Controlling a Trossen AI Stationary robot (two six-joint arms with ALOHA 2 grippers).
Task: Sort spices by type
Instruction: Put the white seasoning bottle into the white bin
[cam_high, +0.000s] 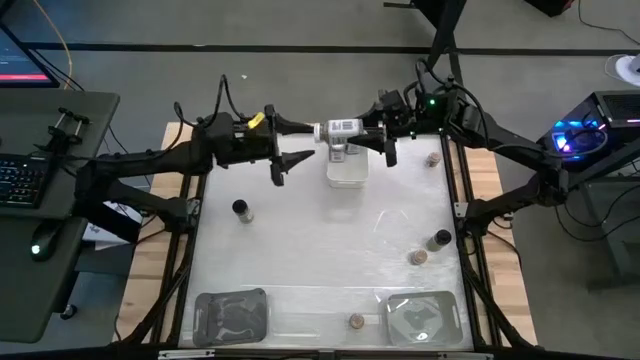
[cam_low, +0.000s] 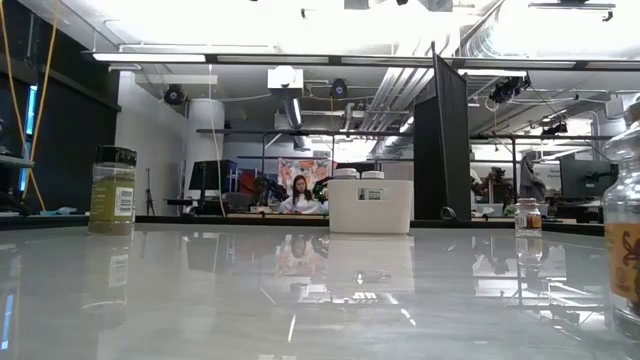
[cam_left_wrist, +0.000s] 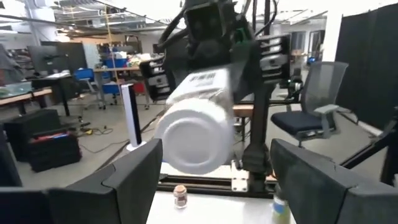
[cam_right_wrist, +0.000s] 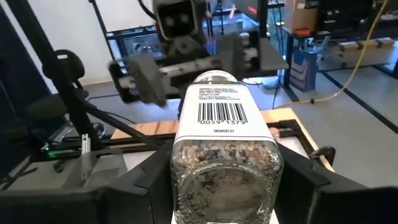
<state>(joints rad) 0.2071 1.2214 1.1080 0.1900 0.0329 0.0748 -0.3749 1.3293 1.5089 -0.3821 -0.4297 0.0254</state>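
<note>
A white-topped spice jar (cam_high: 340, 127) with a barcode label lies level in the air over a white bin (cam_high: 347, 172) at the table's far middle. My right gripper (cam_high: 372, 133) is shut on it. My left gripper (cam_high: 300, 145) is open just left of the jar. Its fingers stand wide to either side of the white cap (cam_left_wrist: 196, 140), and I see no touch. The bin (cam_low: 370, 207) holds white-topped jars (cam_low: 346, 173). Other jars stand on their bases: a black-topped one (cam_high: 240, 209) on the left, and brown-topped (cam_high: 433, 158) and black-topped (cam_high: 441, 239) ones on the right. My right gripper pinches the jar's glass body at its base end (cam_right_wrist: 225, 163) between its two fingers (cam_right_wrist: 140, 186). They come level from the table's right and lie along the jar. The jar is lifted clear and level, with its cap (cam_right_wrist: 208, 76) pointing to the table's left.
Two clear trays sit at the near edge, one on the left (cam_high: 230, 317) and one on the right (cam_high: 422, 317), with a brown-topped jar (cam_high: 355, 321) between them. Another brown-topped jar (cam_high: 418, 256) stands at near right. A bare stretch of table lies in the middle.
</note>
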